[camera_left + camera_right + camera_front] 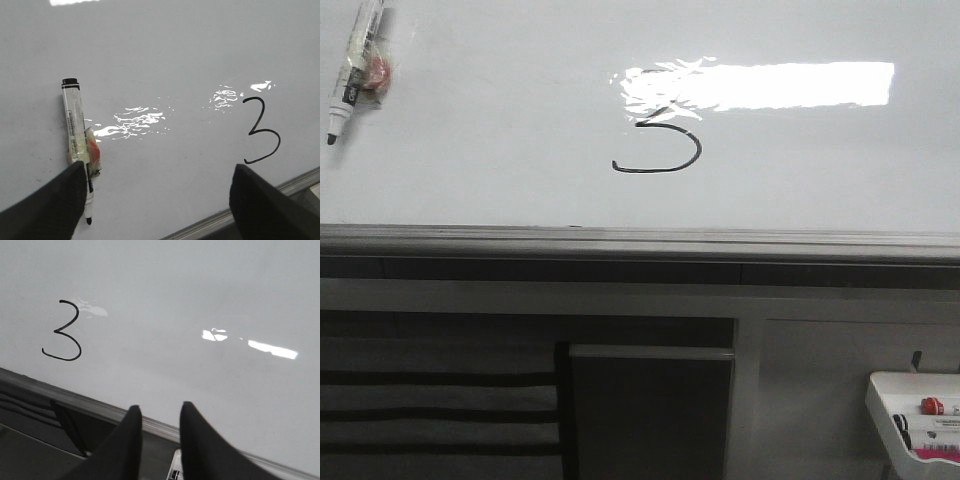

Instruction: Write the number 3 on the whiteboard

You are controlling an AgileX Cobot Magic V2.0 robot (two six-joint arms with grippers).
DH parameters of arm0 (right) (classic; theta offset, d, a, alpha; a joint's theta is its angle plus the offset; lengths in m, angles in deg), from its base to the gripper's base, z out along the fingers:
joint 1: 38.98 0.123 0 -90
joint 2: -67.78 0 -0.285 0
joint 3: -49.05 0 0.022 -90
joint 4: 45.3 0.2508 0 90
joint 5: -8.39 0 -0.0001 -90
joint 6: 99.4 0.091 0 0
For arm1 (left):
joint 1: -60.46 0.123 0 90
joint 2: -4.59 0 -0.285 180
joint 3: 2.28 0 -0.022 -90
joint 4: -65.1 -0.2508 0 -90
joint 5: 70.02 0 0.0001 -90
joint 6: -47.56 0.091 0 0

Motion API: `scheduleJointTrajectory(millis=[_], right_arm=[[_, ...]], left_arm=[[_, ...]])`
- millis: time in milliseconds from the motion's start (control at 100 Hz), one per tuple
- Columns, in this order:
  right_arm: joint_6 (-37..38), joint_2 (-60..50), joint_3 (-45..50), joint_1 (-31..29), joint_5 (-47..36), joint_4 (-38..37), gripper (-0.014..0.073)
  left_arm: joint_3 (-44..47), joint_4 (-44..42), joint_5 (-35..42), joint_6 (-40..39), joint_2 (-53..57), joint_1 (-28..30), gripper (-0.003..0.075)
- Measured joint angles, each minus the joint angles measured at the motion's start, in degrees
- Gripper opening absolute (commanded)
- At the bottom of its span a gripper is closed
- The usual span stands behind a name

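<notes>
Nearest the camera, at the lower right of the front view, a small white tray [885, 392] hangs below the board and holds a few markers, one with a red cap [932, 405]. To its left is a dark panel [650, 415], and further left a set of dark and pale horizontal bands. Above these runs the grey metal rail [640, 243] along the bottom edge of the whiteboard [500, 130].

Just above the rail, near the middle of the board, is the number 3 [660, 150], drawn in thin black line with a wide rounded lower curve; in the front view its top is washed out by a bright glare patch [760, 85], while both wrist views show the whole digit [261, 131] [63, 331].

Far over at the board's upper left lies a marker [350, 70], uncapped with its black tip bare, a clear wrap and something red fixed around its barrel. It lies on the board, well apart from the digit.

The left tool [160, 200] stands wide, its dark fingers [55, 207] spread far apart and holding nothing, with the marker [79, 140] beside one finger. The right tool [160, 440] is narrow, fingers [125, 445] close together with a slim gap between them, empty, over the rail
</notes>
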Motion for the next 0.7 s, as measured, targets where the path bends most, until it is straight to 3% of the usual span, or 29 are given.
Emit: scheduleJointTrajectory(millis=[40, 270, 410, 490, 700], right_arm=[[0.09, -1.71, 1.43, 0.0, -0.43, 0.0, -0.0079], [0.09, -6.63, 6.07, 0.0, -3.57, 0.0, -0.0079], [0.09, -6.63, 6.35, 0.0, -3.69, 0.0, -0.0079], [0.09, -6.63, 6.35, 0.0, -3.69, 0.0, -0.0079], [0.09, -6.63, 6.35, 0.0, -3.81, 0.0, -0.0079]], left_arm=[[1.38, -0.07, 0.52, 0.0, 2.17, 0.0, 0.0459], [9.39, 2.3, 8.4, 0.0, 11.42, 0.0, 0.0165], [12.1, 2.81, 9.7, 0.0, 12.37, 0.0, 0.0036], [13.14, 2.94, 9.7, 0.0, 12.15, 0.0, -0.0018], [15.6, 3.06, 9.83, 0.0, 14.24, 0.52, -0.0019]])
